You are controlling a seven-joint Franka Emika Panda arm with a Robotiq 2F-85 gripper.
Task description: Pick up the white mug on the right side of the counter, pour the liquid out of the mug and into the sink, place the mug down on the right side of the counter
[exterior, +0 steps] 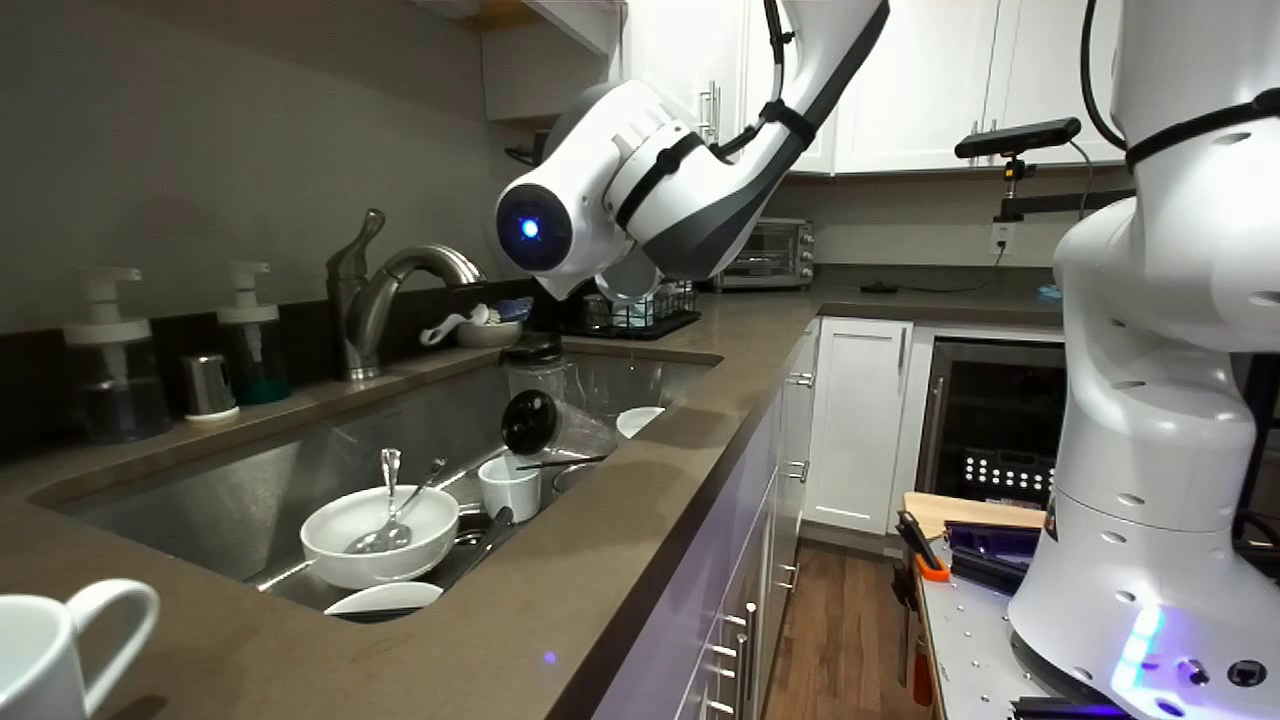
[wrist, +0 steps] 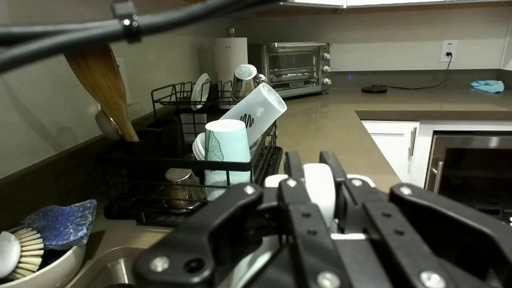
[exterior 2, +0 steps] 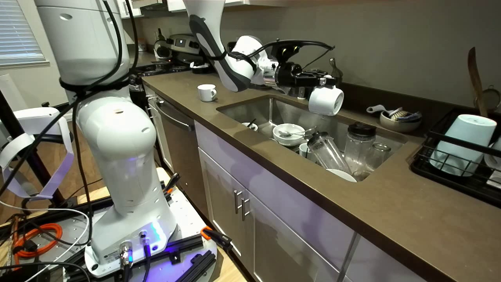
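Note:
My gripper (exterior 2: 328,80) is shut on the handle of a white mug (exterior 2: 324,101) and holds it in the air over the sink (exterior 2: 291,111). The mug lies tilted on its side. In the wrist view the white handle (wrist: 320,188) sits between the two fingers (wrist: 312,158), and most of the mug is hidden behind them. No liquid shows. Another white mug (exterior 2: 205,93) stands upright on the counter (exterior 2: 391,203) beside the sink. It also shows at the near edge in an exterior view (exterior: 35,650). The sink also shows there (exterior: 250,510).
The sink holds bowls (exterior: 380,565), a small white cup (exterior: 510,490) and clear jars (exterior 2: 328,150). A faucet (exterior: 365,310) and soap dispensers (exterior: 110,375) stand behind it. A bowl with brushes (exterior 2: 397,123) and a black dish rack (wrist: 236,165) with cups stand beside it.

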